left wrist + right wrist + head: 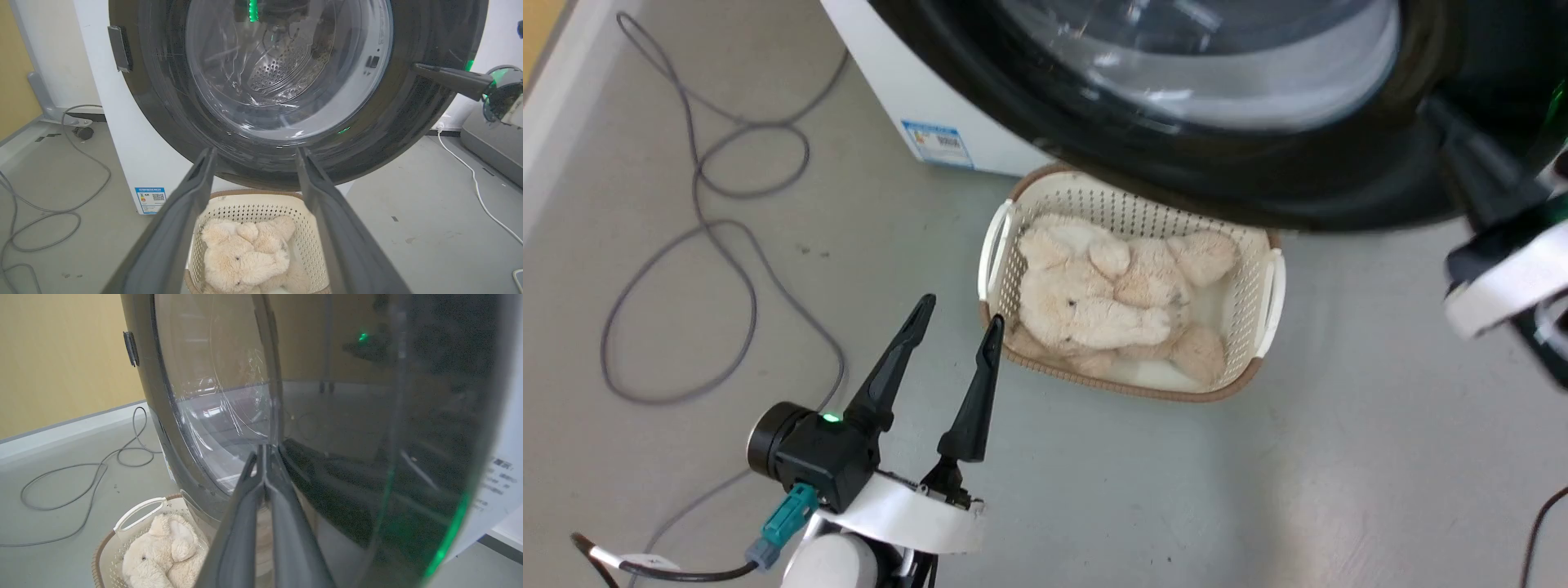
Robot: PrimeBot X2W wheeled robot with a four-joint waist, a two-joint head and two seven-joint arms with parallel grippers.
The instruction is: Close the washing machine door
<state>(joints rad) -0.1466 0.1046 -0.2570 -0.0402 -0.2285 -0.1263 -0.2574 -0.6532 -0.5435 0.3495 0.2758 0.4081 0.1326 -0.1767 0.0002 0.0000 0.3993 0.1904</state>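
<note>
Left pincer (961, 310) nearest: fingers spread, empty, above floor (1176, 490), just near of basket (1094, 208) holding plush toy (1111, 286). Beyond, door (163, 102) overhangs basket's far rim and seems to stand short of machine (135, 163); remaining gap unclear. Right pincer (263, 457): fingers pressed together, gripping nothing, tips on door's black rim at right, seemingly touching. Judgement: door stiff, hinged, fairly heavy; gloss may let tips slide. Push on rim, not glass bowl. Latch likely needs firm, steady pressure.
</note>
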